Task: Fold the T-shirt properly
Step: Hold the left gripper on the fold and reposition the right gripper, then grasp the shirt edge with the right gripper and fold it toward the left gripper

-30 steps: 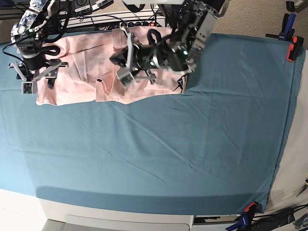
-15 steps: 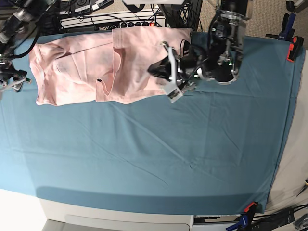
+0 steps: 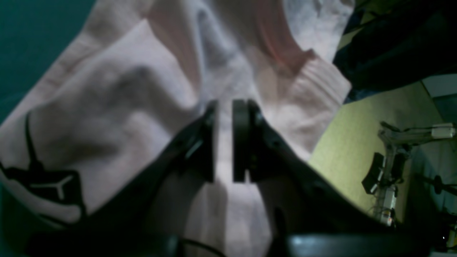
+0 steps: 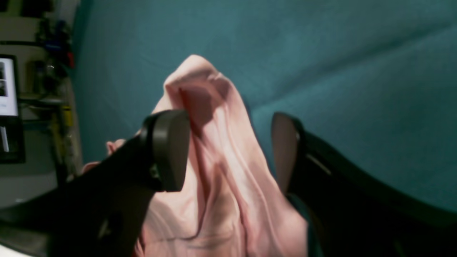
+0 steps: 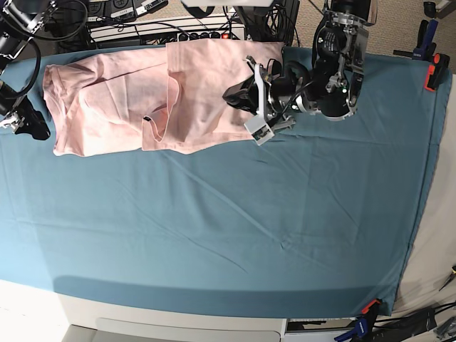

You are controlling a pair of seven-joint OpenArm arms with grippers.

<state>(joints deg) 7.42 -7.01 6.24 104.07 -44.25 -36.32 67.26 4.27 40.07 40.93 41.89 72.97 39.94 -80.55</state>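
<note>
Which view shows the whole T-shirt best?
The base view: the T-shirt shows end to end on the teal sheet. The left wrist view shows only collar and black print around the left tool; the right wrist view only a bunched fold.

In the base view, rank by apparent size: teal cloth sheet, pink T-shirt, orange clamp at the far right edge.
1. Teal cloth sheet, largest.
2. Pink T-shirt.
3. Orange clamp, smallest.
</note>
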